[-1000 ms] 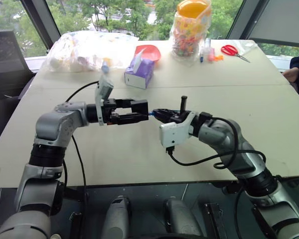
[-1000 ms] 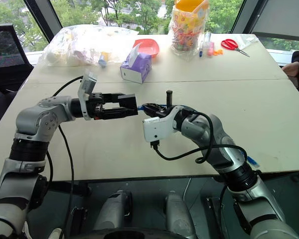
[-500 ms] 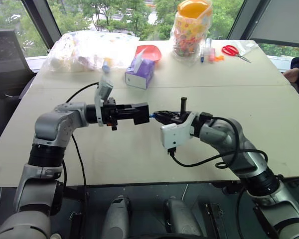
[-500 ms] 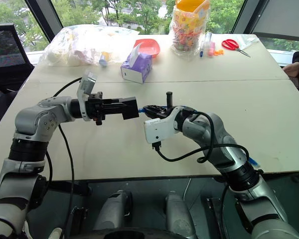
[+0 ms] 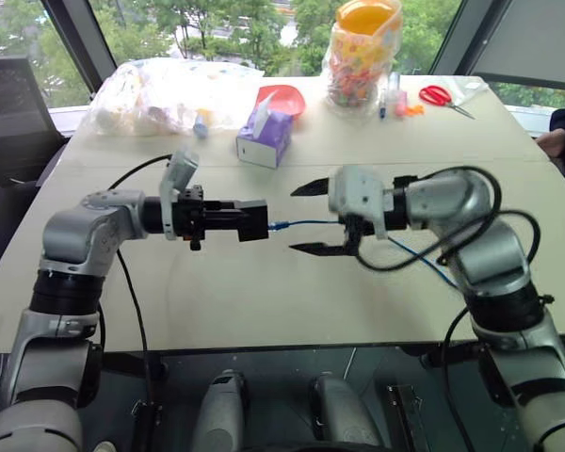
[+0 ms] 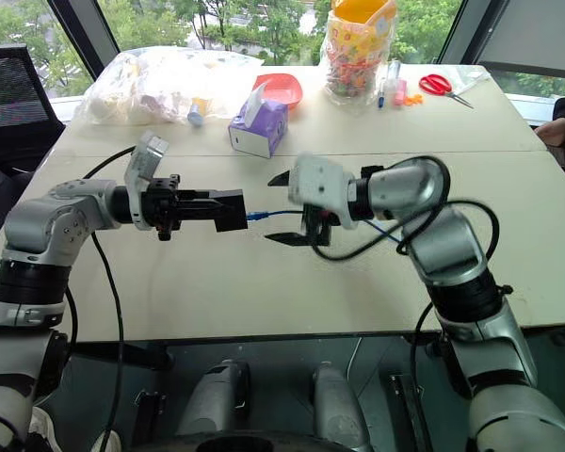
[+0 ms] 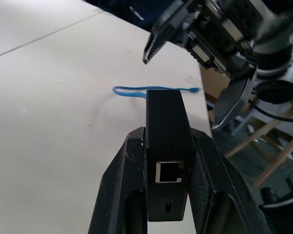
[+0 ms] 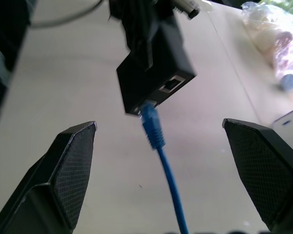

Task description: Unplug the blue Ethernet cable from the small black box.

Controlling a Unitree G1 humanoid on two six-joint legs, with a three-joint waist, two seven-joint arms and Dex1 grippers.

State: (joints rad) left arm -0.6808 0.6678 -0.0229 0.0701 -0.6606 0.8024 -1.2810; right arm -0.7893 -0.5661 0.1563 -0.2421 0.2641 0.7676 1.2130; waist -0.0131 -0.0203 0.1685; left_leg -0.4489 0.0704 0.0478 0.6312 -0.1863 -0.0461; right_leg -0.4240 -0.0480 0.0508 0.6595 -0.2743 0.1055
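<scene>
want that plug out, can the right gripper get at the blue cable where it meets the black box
Probably yes. The right gripper is open, its fingers on either side of the blue Ethernet cable, close to the small black box held by the shut left gripper. Nothing lies between them.

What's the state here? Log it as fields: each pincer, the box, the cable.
left pincer: shut on small black box, held above the table
right pincer: open, holding nothing
blue Ethernet cable: plug end at the box's face, cord passing between the right pincer's fingers
plugged or out: plugged
</scene>
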